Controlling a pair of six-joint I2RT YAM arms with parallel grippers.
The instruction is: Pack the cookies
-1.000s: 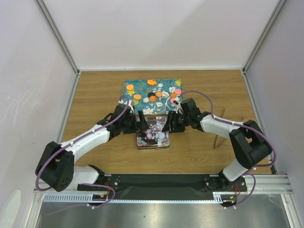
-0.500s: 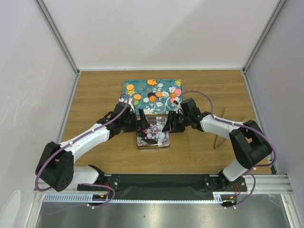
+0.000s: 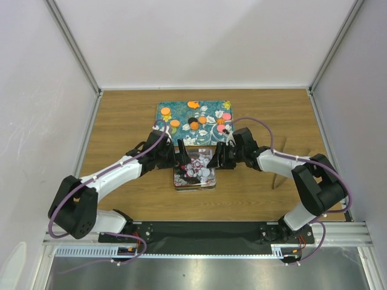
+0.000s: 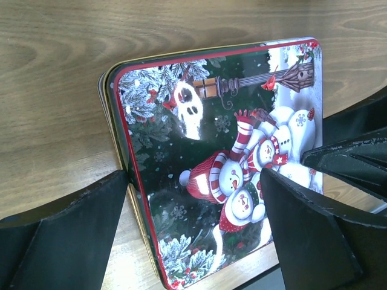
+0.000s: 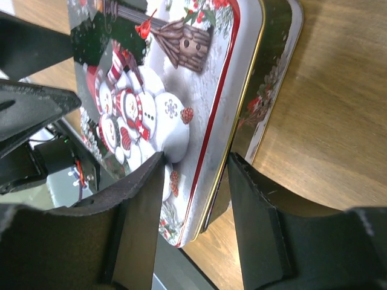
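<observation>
Slightly shifted, the left claw [image 4: 193,181] gapes wider than the right claw [image 5: 196,158], both astride the glossy rounded-corner tin [image 4: 211,103].

Between the fingers of the left gripper [image 4: 193,175] lies a tin [image 4: 224,151] of thin metal. Its printed lid is glossy and smooth, catching a white glare, and the rim is shiny gold. The fingers [image 4: 72,235] are matt black plastic, faintly grainy. Under the gripper, the surface [image 4: 60,78] is wood-grained with a soft satin sheen. Beyond the gripper, the cookies [image 3: 165,111] look flat, matt and evenly coloured.
</observation>
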